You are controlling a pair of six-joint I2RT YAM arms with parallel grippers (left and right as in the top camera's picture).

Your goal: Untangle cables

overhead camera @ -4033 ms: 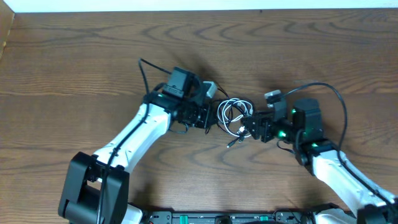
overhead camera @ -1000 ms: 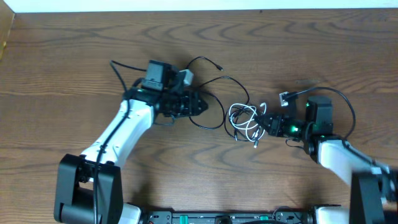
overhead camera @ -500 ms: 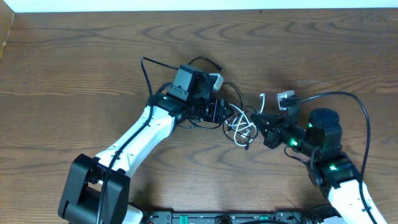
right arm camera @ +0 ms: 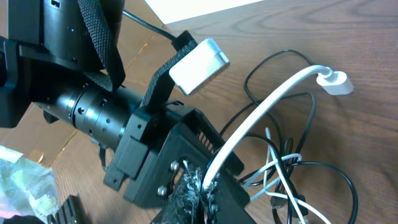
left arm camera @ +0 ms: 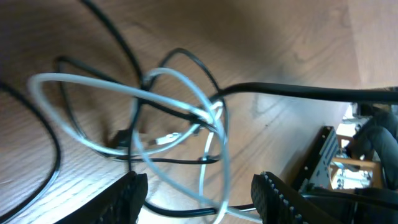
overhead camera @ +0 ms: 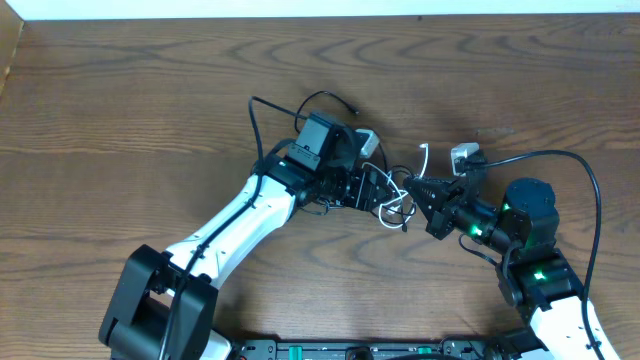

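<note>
1. Brown wood-grain table point(overhead camera: 120, 90) is being viewed from above, and two arms are being reached over it from the near edge toward its middle.
2. Two cables are being counted, both thin: one white cable point(right arm camera: 267, 102) and one black cable point(overhead camera: 328, 95).
3. Both are being kept in one knot of small loops on the wood between the two grippers, just right of the table's middle. In the left wrist view the white loops are being crossed by black ones at several places.
4. The right gripper point(right arm camera: 200, 186) is being held clamped on the white cable. The cord is being pinched between the closed fingertips and arched upward from them, with its white plug point(right arm camera: 334, 81) at the far end of the arc.
5. The left gripper point(left arm camera: 202, 196) is being held with its fingers apart, right at the knot. A white strand is being passed through the gap between them.
6. One loop of the black cable is being left lying on the wood beyond the left arm.
7. Two thicker black wires point(overhead camera: 545, 153) are being counted, one on each arm.
8. From above, part of the knot is being hidden by the left wrist and its white camera block point(overhead camera: 367, 141).
</note>
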